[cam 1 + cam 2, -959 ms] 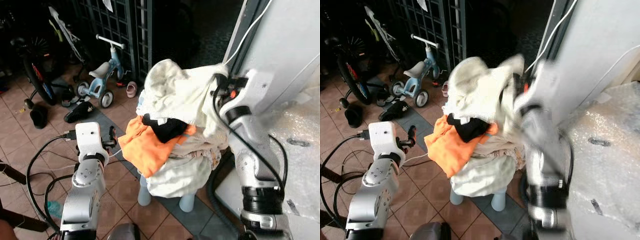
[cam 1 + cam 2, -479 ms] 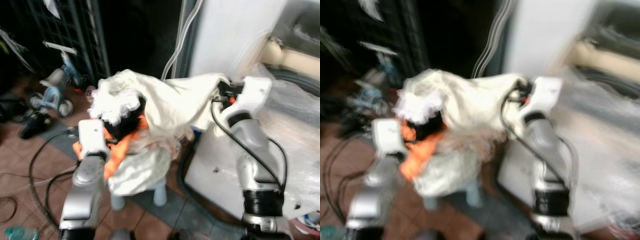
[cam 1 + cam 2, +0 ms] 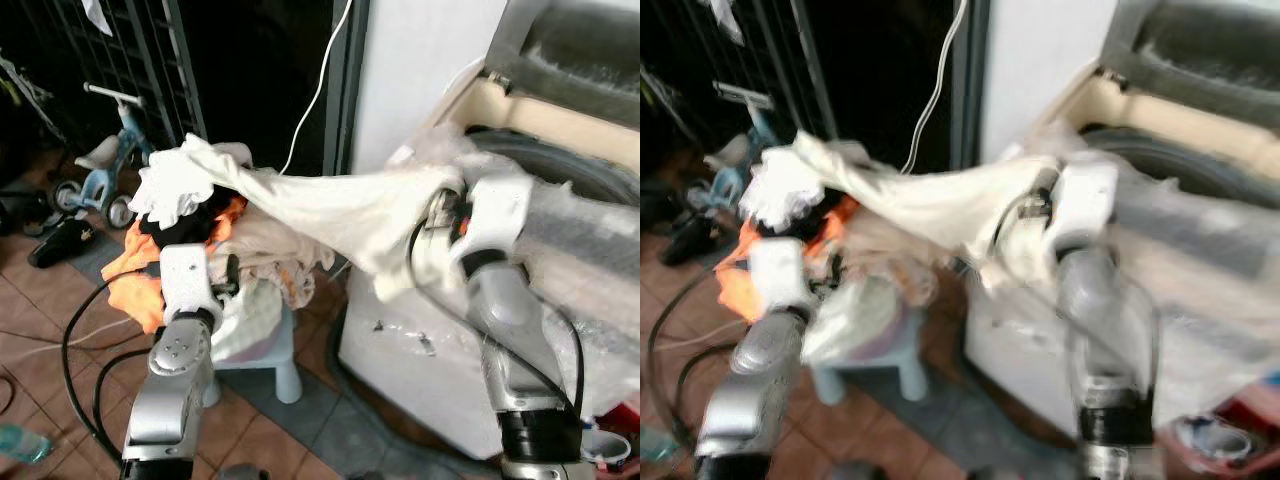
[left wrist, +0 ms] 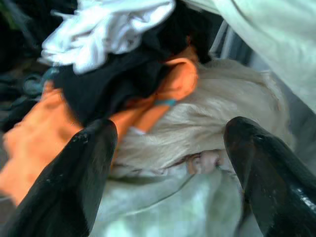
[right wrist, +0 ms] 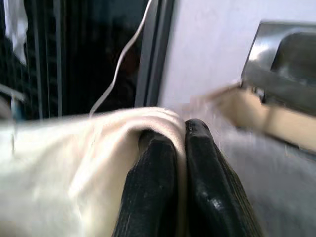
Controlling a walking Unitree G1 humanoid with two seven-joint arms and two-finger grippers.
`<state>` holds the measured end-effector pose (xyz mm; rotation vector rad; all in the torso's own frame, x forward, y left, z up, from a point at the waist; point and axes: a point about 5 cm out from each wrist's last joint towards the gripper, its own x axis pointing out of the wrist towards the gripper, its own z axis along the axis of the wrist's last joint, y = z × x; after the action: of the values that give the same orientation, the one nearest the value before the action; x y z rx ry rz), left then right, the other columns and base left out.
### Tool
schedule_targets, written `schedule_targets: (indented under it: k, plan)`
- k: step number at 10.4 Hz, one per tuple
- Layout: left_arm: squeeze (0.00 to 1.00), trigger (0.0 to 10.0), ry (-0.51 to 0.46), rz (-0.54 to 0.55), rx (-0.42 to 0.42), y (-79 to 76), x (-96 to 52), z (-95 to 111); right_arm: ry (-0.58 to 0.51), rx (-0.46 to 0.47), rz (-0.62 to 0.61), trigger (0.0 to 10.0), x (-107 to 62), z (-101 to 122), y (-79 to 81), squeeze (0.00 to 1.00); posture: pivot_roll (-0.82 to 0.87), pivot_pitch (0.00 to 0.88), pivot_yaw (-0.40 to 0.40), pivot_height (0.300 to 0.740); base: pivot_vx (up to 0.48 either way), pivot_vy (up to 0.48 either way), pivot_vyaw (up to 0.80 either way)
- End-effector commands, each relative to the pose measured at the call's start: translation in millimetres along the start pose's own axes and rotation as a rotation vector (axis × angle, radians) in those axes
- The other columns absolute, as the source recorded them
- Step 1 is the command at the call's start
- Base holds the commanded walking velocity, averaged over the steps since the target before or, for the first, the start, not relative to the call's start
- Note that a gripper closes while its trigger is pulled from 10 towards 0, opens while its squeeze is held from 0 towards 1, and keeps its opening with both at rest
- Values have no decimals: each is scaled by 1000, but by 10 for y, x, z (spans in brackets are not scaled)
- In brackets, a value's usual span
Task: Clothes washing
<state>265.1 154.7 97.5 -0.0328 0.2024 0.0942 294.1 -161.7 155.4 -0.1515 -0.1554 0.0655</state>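
Note:
A pile of clothes (image 3: 185,225), white, black, orange and beige, lies heaped on a small white stool (image 3: 272,352). A long cream cloth (image 3: 340,205) stretches from the top of the pile toward the washing machine (image 3: 560,150). My right gripper (image 5: 180,158) is shut on the cloth's end, close to the machine's open top, and the fabric wraps over its fingers. My left gripper (image 4: 170,131) is open just in front of the pile, with orange and beige fabric between its fingers but not touching them.
The washing machine's lid (image 3: 585,50) stands raised, and its body is wrapped in clear plastic. A child's tricycle (image 3: 100,160) and shoes (image 3: 60,240) sit by a dark metal gate (image 3: 130,50) at the left. Black cables (image 3: 80,340) lie on the tiled floor.
The camera has swung right, bringing the washing machine into view. My right gripper has pulled the cream cloth off the pile toward the machine, stretching it out. The left gripper has stayed by the pile.

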Motion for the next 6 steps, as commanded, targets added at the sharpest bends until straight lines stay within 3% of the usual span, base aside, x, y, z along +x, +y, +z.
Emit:
schedule_targets:
  k: [1, 3, 4, 6]
  plan:
    - [0, 10000, -23, -36, -27, -37, 14, 34, 44, -20, -27, 10000, -144, -193, 0, 0, -59, 0, 29, 740, 0, 0, 0]
    - [0, 10000, -41, -76, -50, -67, 29, 54, 119, -60, -30, 10000, -370, -509, 153, 0, -57, 0, 48, 740, 0, 0, 0]
    - [0, 10000, -48, -85, -41, -58, 29, 63, 104, -45, -90, 10000, -323, -483, 85, 0, -65, 0, 57, 740, 0, 0, 0]
    - [0, 10000, -85, -106, -6, -103, 52, 118, 127, -73, -63, 10000, -284, -496, 146, 0, -59, 0, 53, 740, 0, 0, 0]
